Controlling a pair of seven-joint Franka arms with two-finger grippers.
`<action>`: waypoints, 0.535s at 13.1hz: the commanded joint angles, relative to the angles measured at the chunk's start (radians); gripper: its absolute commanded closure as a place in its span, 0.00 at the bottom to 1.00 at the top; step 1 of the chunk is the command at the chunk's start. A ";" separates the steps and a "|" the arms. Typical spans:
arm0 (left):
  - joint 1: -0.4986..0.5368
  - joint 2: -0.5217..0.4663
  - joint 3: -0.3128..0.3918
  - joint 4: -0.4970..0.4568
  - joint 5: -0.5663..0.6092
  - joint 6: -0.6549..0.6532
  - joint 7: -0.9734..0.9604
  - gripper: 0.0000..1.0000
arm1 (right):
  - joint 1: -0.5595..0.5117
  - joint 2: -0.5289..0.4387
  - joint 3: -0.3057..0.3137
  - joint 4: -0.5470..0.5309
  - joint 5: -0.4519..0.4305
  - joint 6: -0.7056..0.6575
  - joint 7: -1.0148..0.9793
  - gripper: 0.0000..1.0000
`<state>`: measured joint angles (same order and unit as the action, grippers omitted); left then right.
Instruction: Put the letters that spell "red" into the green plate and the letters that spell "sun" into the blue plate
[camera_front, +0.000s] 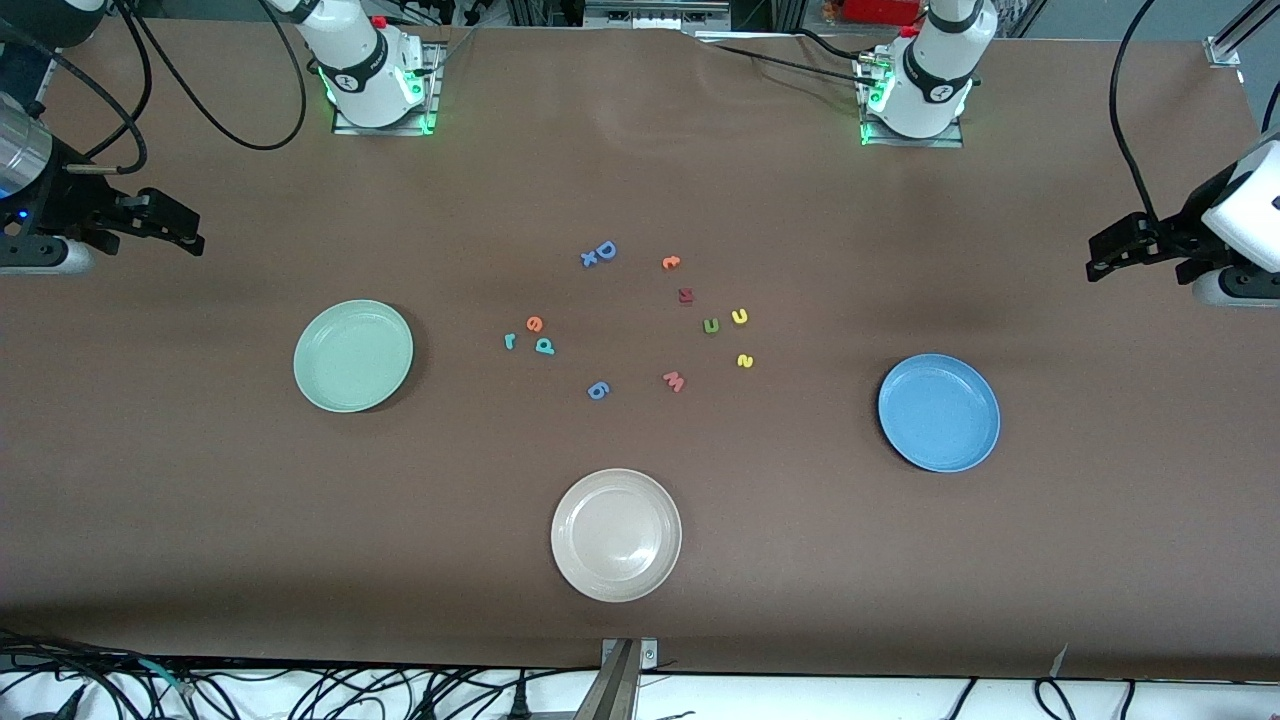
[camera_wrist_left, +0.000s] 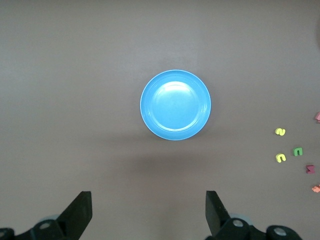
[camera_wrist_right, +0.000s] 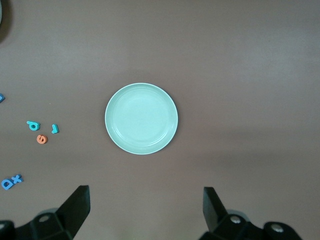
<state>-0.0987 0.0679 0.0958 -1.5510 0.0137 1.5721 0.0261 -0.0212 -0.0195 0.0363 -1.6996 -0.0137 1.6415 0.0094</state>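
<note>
Brown worktop (camera_front: 640, 150) spreads wide around my two sets of jaws, both spread open and holding nothing: left gripper (camera_wrist_left: 148, 212) high over the blue plate (camera_front: 938, 412), right gripper (camera_wrist_right: 146, 210) high over the green plate (camera_front: 353, 355). Both plates lie bare. Between them, well apart from either, sit teal "r" (camera_front: 510, 341), orange "e" (camera_front: 535, 323), teal "d" (camera_front: 544, 346), yellow "s" (camera_front: 745, 361), yellow u/n shape (camera_front: 740, 316) and green u/n shape (camera_front: 711, 325).
</note>
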 joint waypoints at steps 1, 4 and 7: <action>-0.004 -0.013 -0.004 0.002 -0.011 0.008 0.020 0.00 | 0.007 0.009 -0.001 0.023 -0.006 -0.009 0.006 0.00; -0.006 -0.008 -0.002 0.023 -0.014 0.009 0.025 0.00 | 0.007 0.009 0.001 0.025 -0.009 -0.009 0.004 0.00; -0.004 0.007 -0.002 0.038 -0.015 0.014 0.025 0.00 | 0.007 0.010 -0.001 0.025 -0.008 -0.009 0.004 0.00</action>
<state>-0.1033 0.0675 0.0903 -1.5288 0.0137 1.5800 0.0266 -0.0209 -0.0195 0.0373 -1.6994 -0.0137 1.6421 0.0094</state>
